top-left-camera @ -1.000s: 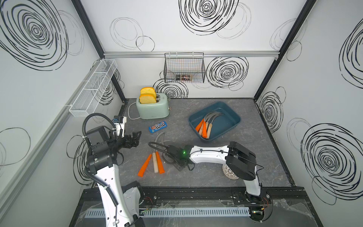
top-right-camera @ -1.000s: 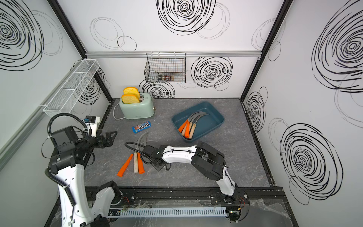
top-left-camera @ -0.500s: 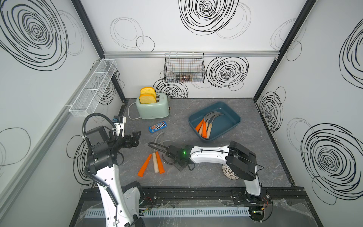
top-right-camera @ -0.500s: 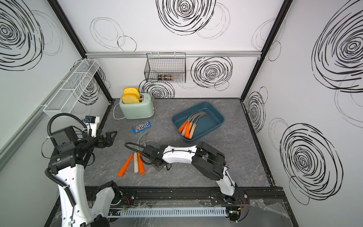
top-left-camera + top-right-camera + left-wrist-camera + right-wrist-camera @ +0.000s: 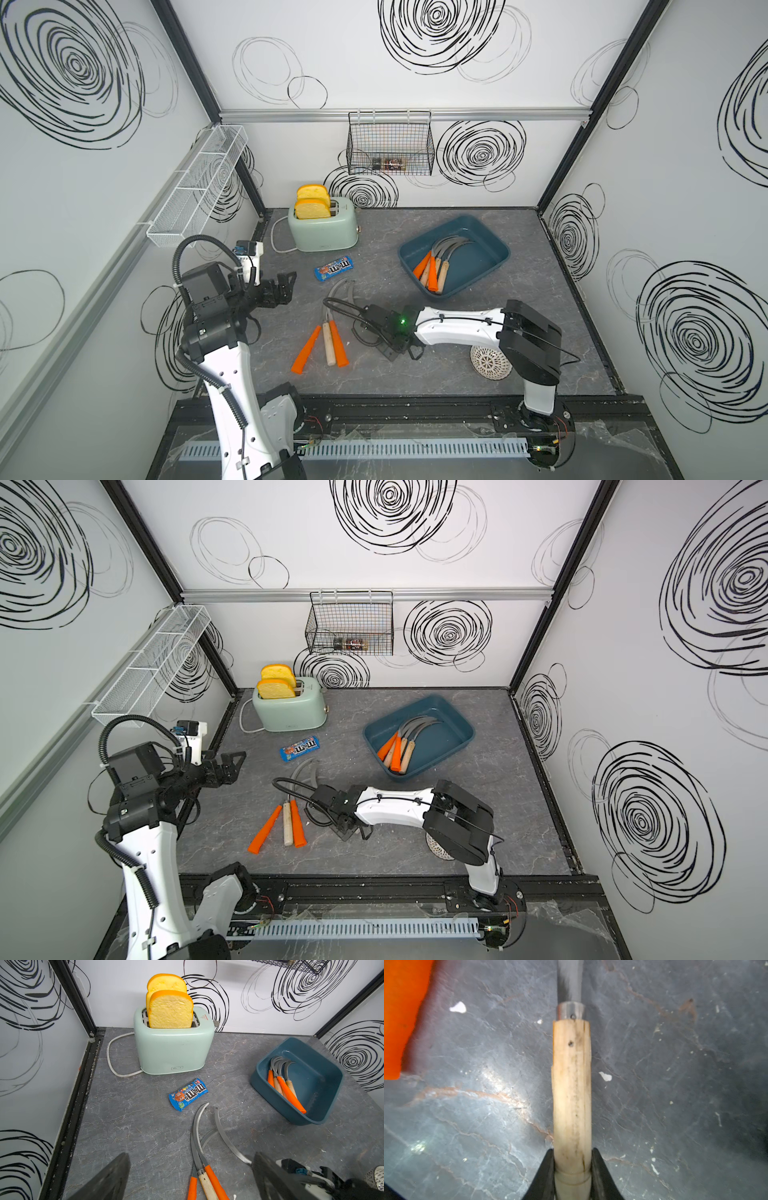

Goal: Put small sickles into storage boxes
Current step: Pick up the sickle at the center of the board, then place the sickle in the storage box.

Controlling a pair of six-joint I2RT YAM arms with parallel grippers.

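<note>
Right arm shifted slightly: right hand (image 5: 572,1160) grips wooden-handled sickle (image 5: 572,1084) (left hand (image 5: 286,286) spread wide).

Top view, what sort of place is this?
Probably a robot test booth staged like a kitchen: white panel walls with black scribbled swirls, a mint-green toaster, a grey stone-look tabletop.

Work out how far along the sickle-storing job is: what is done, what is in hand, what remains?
Done: several sickles already lie in the teal tray. In hand: the right gripper is shut on a wooden-handled sickle. Remaining: three sickles lie side by side on the table, two orange-handled and one wooden-handled. The left gripper is open and empty.
</note>
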